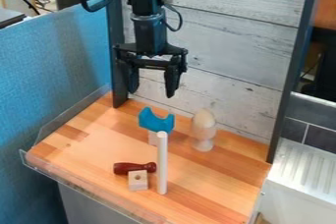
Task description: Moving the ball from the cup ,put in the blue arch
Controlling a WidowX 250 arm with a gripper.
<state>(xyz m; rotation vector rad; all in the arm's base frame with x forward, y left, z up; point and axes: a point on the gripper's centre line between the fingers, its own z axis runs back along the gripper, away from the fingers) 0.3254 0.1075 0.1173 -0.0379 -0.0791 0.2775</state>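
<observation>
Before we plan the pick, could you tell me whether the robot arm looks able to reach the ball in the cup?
Probably yes: the gripper hangs open above the tabletop, and nothing covers the wooden ball in the cup. The blue arch stands beside it, so the fingers may need care.

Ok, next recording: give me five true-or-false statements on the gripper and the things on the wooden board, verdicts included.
1. The pale wooden egg-shaped ball sits in the pale wooden cup. True.
2. The blue arch has its hollow facing down. False: the hollow faces up.
3. The black two-finger gripper hangs above the board with its fingers apart, holding nothing. True.
4. The slim round whitish rod lies flat. False: it stands upright.
5. The dark red, glossy turned piece lies on its side by the small pale wooden block with a hole. True.
</observation>
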